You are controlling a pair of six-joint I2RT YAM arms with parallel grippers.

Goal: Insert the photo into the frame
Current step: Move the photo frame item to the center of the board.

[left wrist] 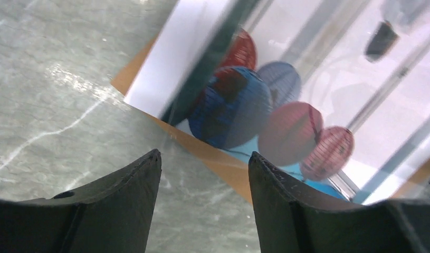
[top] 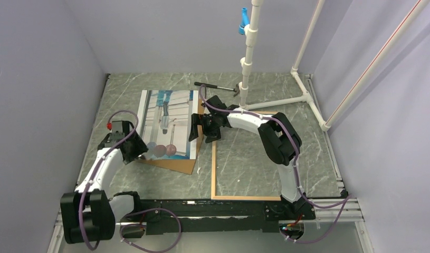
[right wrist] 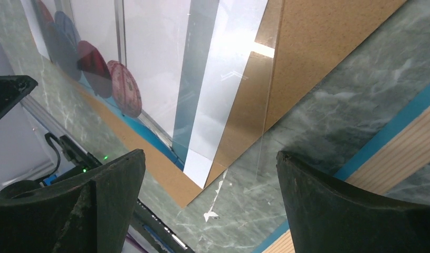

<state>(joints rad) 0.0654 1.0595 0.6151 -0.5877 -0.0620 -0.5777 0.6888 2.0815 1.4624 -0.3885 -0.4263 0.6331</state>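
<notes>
The overhead view alone gives the whole layout. The photo [top: 168,124] lies face up on a brown backing board [top: 175,164], left of the table's [top: 128,89] middle. The frame [top: 213,174] lies wood side up, just right of the photo, with only its left and near rails and part of its far rail showing; the right arm covers the rest. A hammer [top: 218,87] and a white pipe stand [top: 249,52] sit beyond the photo's far right corner.

The left wrist view adds that the left gripper [left wrist: 203,154] hovers at the photo's near left corner. Its jaws are parted and hold nothing, with bare marble and the board's edge [left wrist: 223,163] below.

The right wrist view shows the right gripper [right wrist: 210,154] spread wide and empty above the photo's [right wrist: 165,68] near right corner. It also shows a thin clear edge crossing the board [right wrist: 318,42], possibly a transparent sheet. Between that corner and the frame's blue-edged rail [right wrist: 408,142] runs a strip of open marble. Left of the photo the left arm is over the table.
</notes>
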